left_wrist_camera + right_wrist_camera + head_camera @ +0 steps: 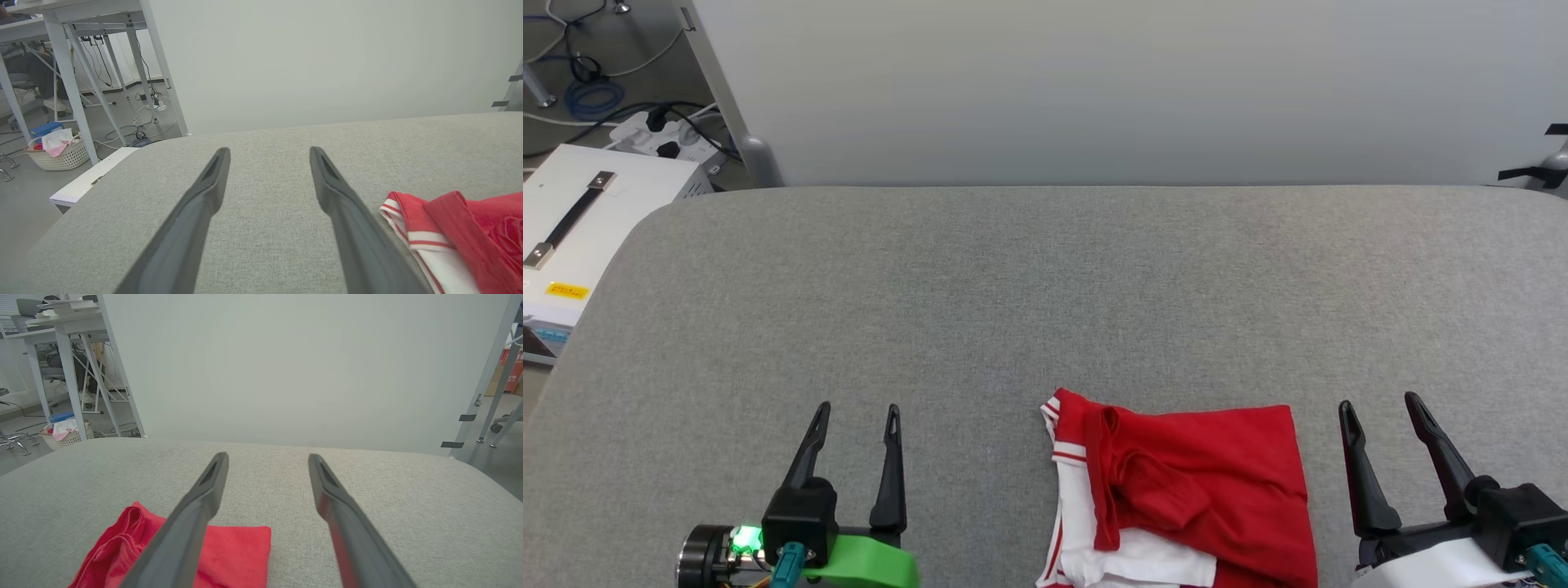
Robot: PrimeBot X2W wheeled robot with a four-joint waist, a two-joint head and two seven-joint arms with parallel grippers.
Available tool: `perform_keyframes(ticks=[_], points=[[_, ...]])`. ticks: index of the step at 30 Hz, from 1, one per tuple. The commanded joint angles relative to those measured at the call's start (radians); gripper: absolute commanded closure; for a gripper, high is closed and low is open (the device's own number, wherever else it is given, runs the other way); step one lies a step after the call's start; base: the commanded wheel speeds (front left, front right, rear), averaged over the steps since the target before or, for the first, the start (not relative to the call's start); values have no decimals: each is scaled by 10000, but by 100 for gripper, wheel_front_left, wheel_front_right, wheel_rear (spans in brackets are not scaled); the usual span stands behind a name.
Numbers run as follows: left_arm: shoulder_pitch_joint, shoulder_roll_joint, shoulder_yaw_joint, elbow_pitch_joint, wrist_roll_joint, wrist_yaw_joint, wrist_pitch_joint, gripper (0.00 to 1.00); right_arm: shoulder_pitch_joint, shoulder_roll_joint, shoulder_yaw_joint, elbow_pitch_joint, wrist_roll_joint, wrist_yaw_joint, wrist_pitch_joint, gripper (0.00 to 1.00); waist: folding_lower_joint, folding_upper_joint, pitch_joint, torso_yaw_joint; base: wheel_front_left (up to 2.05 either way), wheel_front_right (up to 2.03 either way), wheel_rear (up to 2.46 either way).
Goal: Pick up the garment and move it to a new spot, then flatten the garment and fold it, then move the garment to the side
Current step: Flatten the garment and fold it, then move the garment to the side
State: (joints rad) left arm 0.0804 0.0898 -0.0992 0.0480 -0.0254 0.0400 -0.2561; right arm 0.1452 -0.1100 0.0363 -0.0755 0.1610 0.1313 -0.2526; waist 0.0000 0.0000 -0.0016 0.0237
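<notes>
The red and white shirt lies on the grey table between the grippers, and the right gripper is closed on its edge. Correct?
Not quite. The right gripper is open, not closed on the shirt: the head view shows its jaws spread beside the shirt's right edge, apart from it. The shirt does lie on the grey table between the left gripper and the right one.

Garment (pixel 1217 482) red and white, with red-white striped edging; tabletop (pixel 1013 286) flecked grey

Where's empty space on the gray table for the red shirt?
The whole far half, from the shirt up to the white wall, is bare. So is the strip between the left gripper and the shirt. It's tight only between shirt and right gripper.
</notes>
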Motion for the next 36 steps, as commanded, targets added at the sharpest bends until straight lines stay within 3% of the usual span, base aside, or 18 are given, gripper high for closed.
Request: perform_keyframes(ticks=[1,14,20,23,24,25,26,36], points=[[148,0,-24,23,46,42,-57,0,126,26,-1,1,-50,-6,-90,0,0,0,8,16,0,0,0],[70,-4,30,56,17,40,-57,0,-323,-22,-292,55,99,-6,-91,0,0,0,203,37,0,0,0],[-111,-9,1,47,24,-18,-57,0,-1682,-969,-709,34,685,-6,-34,0,0,0,432,92,0,0,0],[-231,-16,-5,24,25,-30,-57,0,-2545,-1691,-656,-19,1172,-6,526,0,0,0,610,140,0,0,0],[-276,-22,-15,17,27,-33,-57,0,-2871,-1993,-559,-36,1395,-6,825,0,0,0,671,163,0,0,0],[-385,-42,-63,16,39,-45,-57,0,-3547,-2795,-68,2,2140,-6,1958,0,0,0,818,240,0,0,0],[-415,-51,-76,18,40,-43,-57,0,-3724,-3103,215,25,2513,-6,2554,0,0,0,857,265,0,0,0],[-560,-106,-106,-7,18,-25,-57,0,-4188,-5312,2288,-35,6455,-6,8479,0,0,0,1135,405,0,0,0]])
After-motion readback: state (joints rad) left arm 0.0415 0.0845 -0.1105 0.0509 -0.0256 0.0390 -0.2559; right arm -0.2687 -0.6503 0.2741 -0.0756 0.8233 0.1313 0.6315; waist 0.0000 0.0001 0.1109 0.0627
